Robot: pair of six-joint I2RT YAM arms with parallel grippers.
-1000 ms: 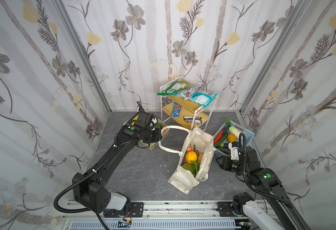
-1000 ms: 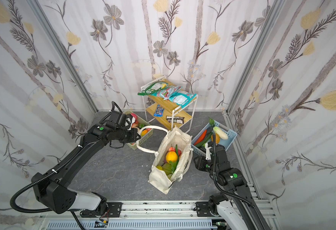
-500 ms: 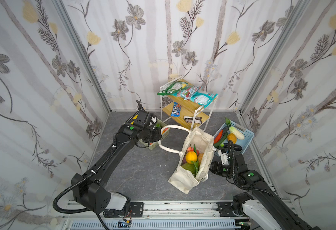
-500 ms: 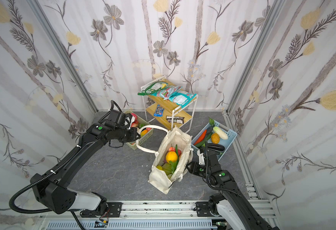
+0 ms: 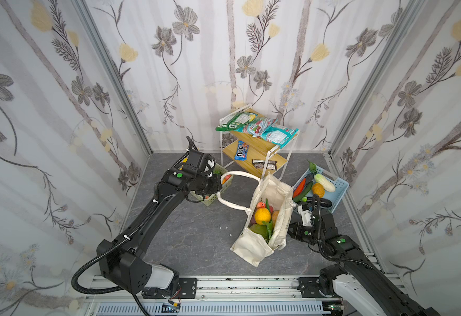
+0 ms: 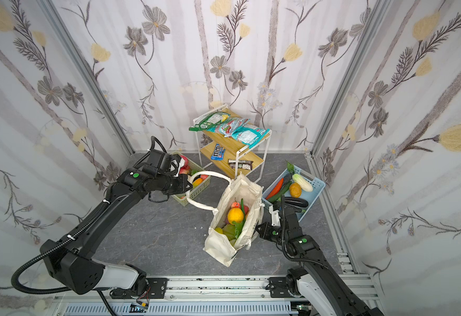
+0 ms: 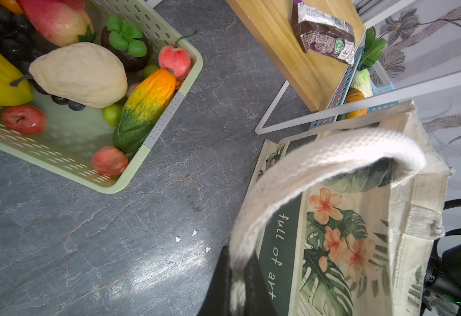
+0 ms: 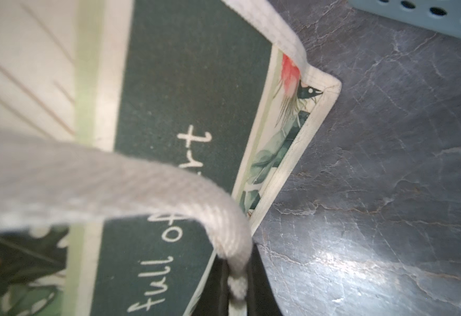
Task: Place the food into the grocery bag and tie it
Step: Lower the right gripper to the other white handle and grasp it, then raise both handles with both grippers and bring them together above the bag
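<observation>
2 overhead; wrist views seemingly near grocery bag [image 7: 333, 246].

Looks like a robot test cell dressed as a grocery corner. Landmark: white wire rack with two wooden shelves [image 5: 259, 147], stocked with shiny snack packets [image 5: 259, 127]. Boxed in behind and either side of rack by flower-print wallpaper panels [image 5: 224, 54] in aluminium corner posts [image 5: 114, 82]. In front of rack: slotted aluminium rail [image 5: 251, 286] carrying black arm bases [image 5: 131, 268].

Cream grocery bag [image 5: 251, 247] upright, open; food [image 5: 262, 215] inside; handle [image 5: 239, 174] stretched sideways.
</observation>
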